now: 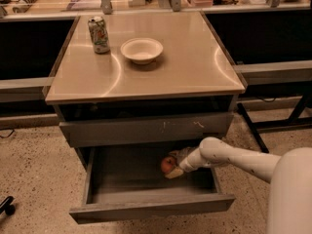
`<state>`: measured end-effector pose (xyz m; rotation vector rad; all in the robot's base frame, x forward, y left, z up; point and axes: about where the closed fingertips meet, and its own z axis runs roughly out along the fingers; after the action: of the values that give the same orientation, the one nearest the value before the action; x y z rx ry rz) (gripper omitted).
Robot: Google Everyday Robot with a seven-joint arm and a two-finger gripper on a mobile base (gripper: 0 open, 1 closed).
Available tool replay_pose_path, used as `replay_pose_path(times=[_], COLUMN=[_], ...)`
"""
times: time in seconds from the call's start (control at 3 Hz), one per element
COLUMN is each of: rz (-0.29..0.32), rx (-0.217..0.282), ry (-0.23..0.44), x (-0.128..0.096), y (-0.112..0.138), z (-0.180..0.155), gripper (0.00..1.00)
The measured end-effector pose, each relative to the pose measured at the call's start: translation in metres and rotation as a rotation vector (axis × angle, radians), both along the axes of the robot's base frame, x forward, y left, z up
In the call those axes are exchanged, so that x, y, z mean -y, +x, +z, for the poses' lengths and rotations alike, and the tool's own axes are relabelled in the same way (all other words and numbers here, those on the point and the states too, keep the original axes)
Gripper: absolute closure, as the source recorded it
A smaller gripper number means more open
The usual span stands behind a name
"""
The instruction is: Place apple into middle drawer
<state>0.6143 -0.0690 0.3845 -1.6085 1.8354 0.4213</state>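
Note:
The red-orange apple [168, 165] is inside the open middle drawer [146, 206], near its back right. The drawer is dark grey, pulled out below the grey drawer front with pale scratch marks [146, 129]. My gripper [174, 167] reaches in from the right, under the upper drawer, and is shut on the apple just above the drawer floor. My white arm [234, 160] runs back to the lower right corner.
A white bowl [141, 49] and a green soda can [99, 34] stand on the beige cabinet top [185, 67]. Dark shelving flanks the cabinet on both sides. Speckled floor [34, 179] lies in front. A black caster [6, 206] is at lower left.

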Motion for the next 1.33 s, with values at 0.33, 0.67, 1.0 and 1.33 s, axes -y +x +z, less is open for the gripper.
replay_pose_path(times=[0.33,0.67,1.0,1.33], rz=[-0.020,-0.024,-0.024,-0.024], rx=[-0.018,-0.034,-0.034,-0.034], ry=[-0.007,-0.020,-0.020,-0.020], x=[0.003,0.004,0.004,0.004], y=[-0.003,-0.007,-0.007,-0.007], z=[-0.014,-0.024,-0.024,-0.024], gripper=[1.00,1.00,0.81,0.58])
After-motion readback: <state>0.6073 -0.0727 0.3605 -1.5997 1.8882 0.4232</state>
